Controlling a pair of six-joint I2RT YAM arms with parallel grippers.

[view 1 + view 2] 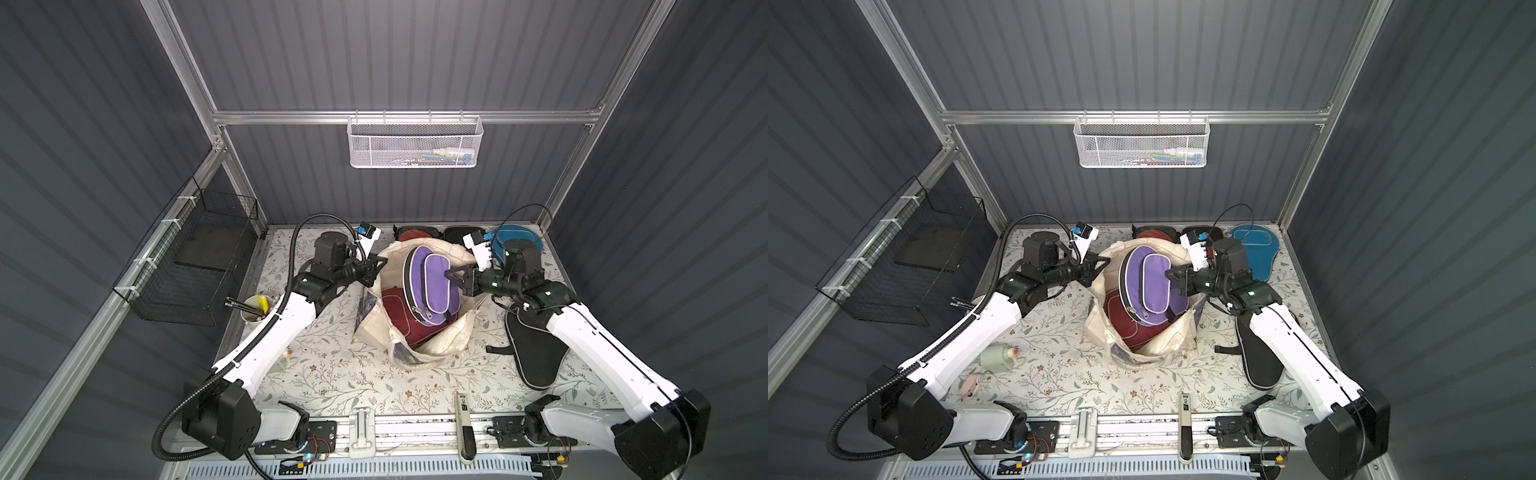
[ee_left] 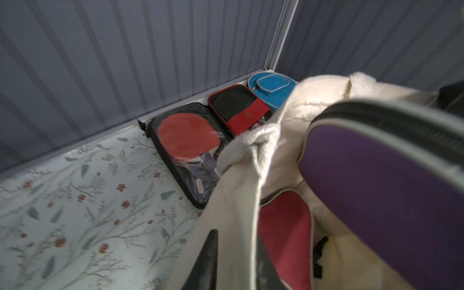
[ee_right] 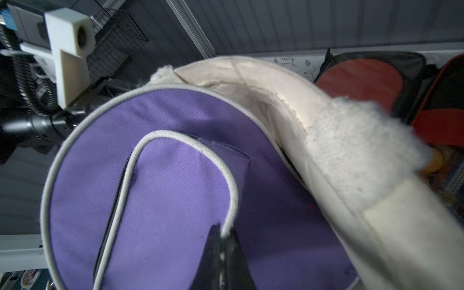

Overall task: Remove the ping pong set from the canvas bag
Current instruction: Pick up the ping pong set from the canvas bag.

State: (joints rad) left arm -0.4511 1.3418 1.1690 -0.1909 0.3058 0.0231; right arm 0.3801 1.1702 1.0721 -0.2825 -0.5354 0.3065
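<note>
Pinching the purple cover [image 1: 428, 282] in the canvas bag [image 1: 419, 353]

The right gripper [image 3: 222, 241] is clamped tight on the cover's pale pocket piping; the cover leans out of the bag's mouth, above a maroon cover [image 1: 395, 309]. The left gripper [image 1: 377, 266] has its fingers partly apart, astride the bag's rim

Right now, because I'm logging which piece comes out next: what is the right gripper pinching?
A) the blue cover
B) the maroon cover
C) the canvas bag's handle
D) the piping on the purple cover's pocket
D: in the right wrist view the right gripper is shut on the pale pocket piping of the purple cover, which stands up out of the canvas bag.
</note>
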